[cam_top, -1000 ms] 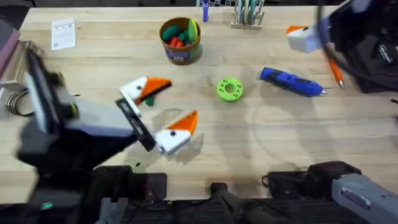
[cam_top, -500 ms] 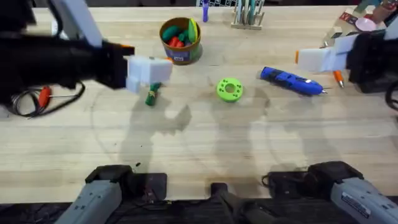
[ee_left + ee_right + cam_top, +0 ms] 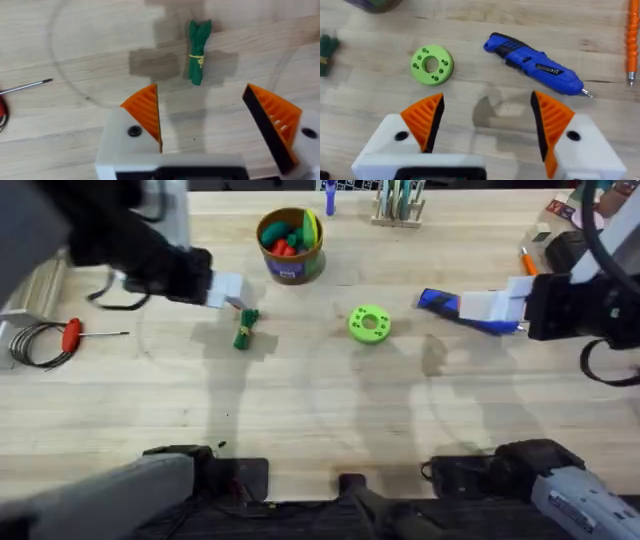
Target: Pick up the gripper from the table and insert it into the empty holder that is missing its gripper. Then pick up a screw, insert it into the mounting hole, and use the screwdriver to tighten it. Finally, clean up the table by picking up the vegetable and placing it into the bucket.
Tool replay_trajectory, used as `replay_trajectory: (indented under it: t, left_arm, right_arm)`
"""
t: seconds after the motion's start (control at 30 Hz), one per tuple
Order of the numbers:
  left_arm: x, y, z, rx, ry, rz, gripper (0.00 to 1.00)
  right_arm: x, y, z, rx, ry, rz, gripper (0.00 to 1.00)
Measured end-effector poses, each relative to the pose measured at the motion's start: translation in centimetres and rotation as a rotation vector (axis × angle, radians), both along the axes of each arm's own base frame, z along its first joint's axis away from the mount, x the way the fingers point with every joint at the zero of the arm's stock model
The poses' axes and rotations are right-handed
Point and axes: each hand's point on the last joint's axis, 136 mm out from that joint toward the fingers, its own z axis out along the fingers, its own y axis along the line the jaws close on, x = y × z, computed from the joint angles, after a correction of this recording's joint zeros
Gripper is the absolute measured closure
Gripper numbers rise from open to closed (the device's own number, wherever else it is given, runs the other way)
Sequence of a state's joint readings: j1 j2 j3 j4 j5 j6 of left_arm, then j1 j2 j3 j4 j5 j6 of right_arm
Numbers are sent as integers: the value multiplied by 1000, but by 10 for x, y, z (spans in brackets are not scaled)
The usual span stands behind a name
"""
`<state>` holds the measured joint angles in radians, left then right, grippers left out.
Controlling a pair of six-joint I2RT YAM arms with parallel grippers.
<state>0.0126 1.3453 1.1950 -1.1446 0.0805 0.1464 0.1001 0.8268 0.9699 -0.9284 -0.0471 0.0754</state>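
The dark green vegetable [image 3: 245,328] lies on the table left of centre, in front of the orange-brown bucket [image 3: 290,246], which holds red, orange and green toys. My left gripper [image 3: 228,290] hovers just behind and left of the vegetable [image 3: 199,50], open and empty [image 3: 205,125]. The blue screwdriver [image 3: 470,311] lies at the right. My right gripper [image 3: 490,306] hangs over its tip end, open and empty [image 3: 487,120], with the screwdriver [image 3: 535,62] beyond its fingers. The loose gripper, the holder and the screw are out of view.
A green round disc [image 3: 369,323] with holes lies mid-table. A red-handled screwdriver [image 3: 75,335] and a coil of black cable lie at the far left. A slim orange pen-like tool [image 3: 527,260] lies at the back right. A rack of tools stands at the back edge.
My left arm swung from the front left up to the back left, its gripper ending beside the vegetable. My right gripper came in from the back right to over the blue screwdriver.
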Motion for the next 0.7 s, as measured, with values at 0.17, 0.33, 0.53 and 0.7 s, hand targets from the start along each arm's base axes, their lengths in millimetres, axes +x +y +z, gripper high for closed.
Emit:
replay_trajectory:
  t: [0.17, 0.33, 0.53, 0.7]
  left_arm:
    - [8, -14, -49, 23, 169, -33, 15]
    - [22, -24, -96, 28, 262, -48, 15]
    - [25, -22, -125, 44, 326, -38, 13]
    - [25, -21, -125, 48, 323, -21, 7]
  right_arm:
    - [1, 0, 1, 1, -5, 0, 15]
    - [1, 0, 1, 1, -5, 0, 16]
    - [1, 0, 1, 1, -5, -1, 15]
    - [1, 0, 1, 3, -5, -3, 15]
